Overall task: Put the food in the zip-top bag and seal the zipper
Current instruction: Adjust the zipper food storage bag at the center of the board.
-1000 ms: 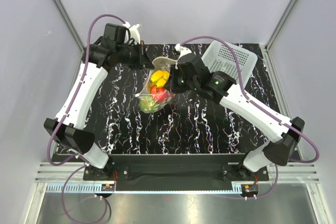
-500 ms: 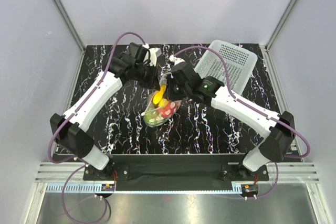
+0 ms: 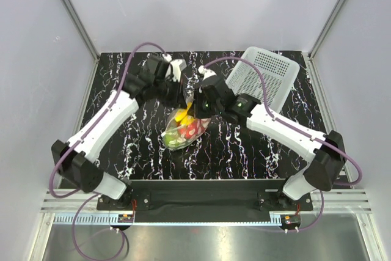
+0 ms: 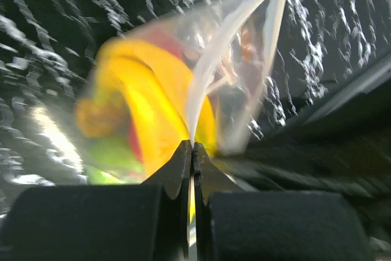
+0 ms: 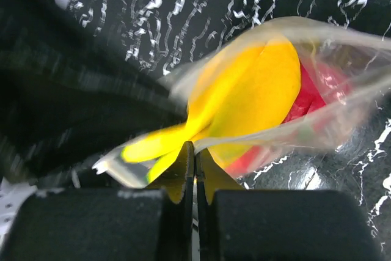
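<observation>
The clear zip-top bag (image 3: 185, 125) hangs over the middle of the dark table with the food inside: the yellow banana bunch (image 3: 184, 114), a red fruit (image 3: 194, 128) and a green fruit (image 3: 173, 140). My left gripper (image 3: 183, 95) is shut on the bag's mouth edge from the left. My right gripper (image 3: 198, 103) is shut on the same edge from the right, close beside it. In the left wrist view the left gripper (image 4: 192, 146) pinches a thin plastic edge with the banana (image 4: 153, 108) behind it. In the right wrist view the right gripper (image 5: 194, 148) pinches the zipper strip below the banana (image 5: 244, 99).
A white perforated basket (image 3: 263, 74) stands tilted at the back right of the black marbled table (image 3: 244, 145). Grey walls and metal frame posts enclose the table on three sides.
Both grippers have come together over the bag's mouth. The left arm swung in from the back left, and the bag has shifted a little toward the near edge.
</observation>
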Available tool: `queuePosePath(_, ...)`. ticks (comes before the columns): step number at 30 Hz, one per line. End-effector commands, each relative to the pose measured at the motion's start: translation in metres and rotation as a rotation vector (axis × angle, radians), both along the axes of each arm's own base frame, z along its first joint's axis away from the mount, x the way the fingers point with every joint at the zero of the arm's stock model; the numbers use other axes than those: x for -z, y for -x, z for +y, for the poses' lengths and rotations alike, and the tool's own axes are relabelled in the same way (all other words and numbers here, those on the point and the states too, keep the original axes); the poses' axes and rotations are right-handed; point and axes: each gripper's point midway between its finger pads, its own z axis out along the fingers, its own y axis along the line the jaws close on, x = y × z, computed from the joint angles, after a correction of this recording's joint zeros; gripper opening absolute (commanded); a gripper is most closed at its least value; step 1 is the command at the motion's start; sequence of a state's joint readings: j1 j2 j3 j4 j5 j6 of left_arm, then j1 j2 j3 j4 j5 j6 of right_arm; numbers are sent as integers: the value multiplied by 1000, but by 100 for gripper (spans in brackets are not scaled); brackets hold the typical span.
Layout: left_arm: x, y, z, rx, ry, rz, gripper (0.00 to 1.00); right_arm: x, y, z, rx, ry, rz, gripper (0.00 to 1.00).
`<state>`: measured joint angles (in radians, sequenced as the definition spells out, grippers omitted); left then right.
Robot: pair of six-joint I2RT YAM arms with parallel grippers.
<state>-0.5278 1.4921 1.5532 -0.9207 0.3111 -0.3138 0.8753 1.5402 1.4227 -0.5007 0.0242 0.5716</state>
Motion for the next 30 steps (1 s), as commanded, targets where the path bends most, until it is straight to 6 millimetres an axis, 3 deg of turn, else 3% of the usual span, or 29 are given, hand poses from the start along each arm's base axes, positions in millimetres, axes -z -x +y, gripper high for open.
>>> queuePosePath(1,-7,33,-27,60,166,-19,0,15,-12,13,38,-70,-17,0)
queuePosePath(2,-2,38,-29,60,173,-18,0,42,-9,13,46,-39,31,0)
queuePosePath(4,16,44,-24,31,174,-3,0,58,-7,16,55,-55,68,0)
queuePosePath(5,23,43,-19,14,153,-7,0,76,-3,13,55,-41,94,0)
queuePosePath(7,39,46,-15,9,121,20,0,81,-1,14,59,-56,105,0)
queuePosePath(10,39,47,-16,32,111,38,0,72,0,10,58,-47,99,0)
queuePosePath(11,33,42,-14,20,102,15,0,52,-3,11,54,-65,59,0)
queuePosePath(13,3,36,-13,17,109,-35,0,34,-2,5,62,-58,44,0)
queuePosePath(14,-8,30,-10,3,103,-62,0,4,-5,4,60,-88,-6,0)
queuePosePath(15,-32,27,-9,9,105,-94,0,-8,-4,2,60,-97,-22,0)
queuePosePath(16,-43,25,-7,7,98,-106,0,-18,-1,-2,59,-96,-27,0)
queuePosePath(17,-53,23,-6,14,89,-124,0,-45,0,-6,58,-132,-69,0)
queuePosePath(18,-70,22,-6,18,87,-134,0,-57,3,-9,58,-145,-83,0)
queuePosePath(20,-82,23,-8,38,97,-144,0,-79,5,-20,75,-160,-122,0)
queuePosePath(22,-90,21,-10,39,107,-155,0,-84,6,-27,85,-148,-138,0)
queuePosePath(25,-79,19,-12,37,102,-136,0,-77,6,-31,100,-131,-136,0)
queuePosePath(26,-72,21,-15,42,110,-115,0,-64,6,-33,104,-111,-120,0)
queuePosePath(29,-34,20,-25,62,134,-65,0,-27,9,-29,98,-86,-66,0)
queuePosePath(30,-4,27,-23,63,107,-9,0,-16,8,-27,98,-79,-51,0)
